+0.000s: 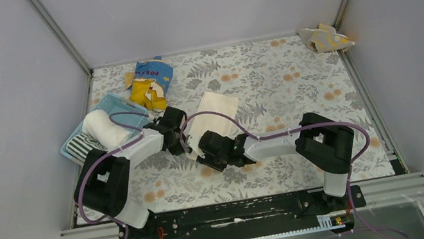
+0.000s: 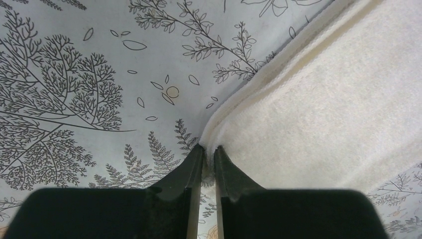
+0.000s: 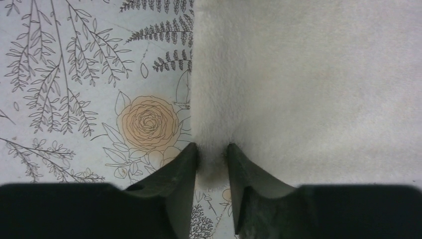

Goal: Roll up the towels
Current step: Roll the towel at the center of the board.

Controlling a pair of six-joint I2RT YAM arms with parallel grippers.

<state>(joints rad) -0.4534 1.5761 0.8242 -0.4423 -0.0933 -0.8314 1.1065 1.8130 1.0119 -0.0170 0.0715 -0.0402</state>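
Note:
A flat cream-white towel [image 1: 214, 118] lies on the floral cloth at the table's middle. My left gripper [image 1: 183, 138] is shut on its near left corner; the left wrist view shows the towel's [image 2: 323, 99] hem pinched between the black fingers [image 2: 191, 169]. My right gripper [image 1: 201, 152] is closing on the towel's near edge; in the right wrist view the towel [image 3: 308, 84] bunches between the fingers [image 3: 181, 164]. A rolled cream-white towel [image 1: 102, 128] and a black-and-white striped towel [image 1: 84, 145] sit in the light blue basket [image 1: 113, 101]. A beige towel with yellow marks [image 1: 326, 38] lies crumpled at the far right corner.
A blue-and-yellow snack bag [image 1: 150, 83] lies at the back, just beyond the basket. Grey walls close in the table on the left, back and right. The arms' bases stand on a black rail [image 1: 232, 213] at the near edge.

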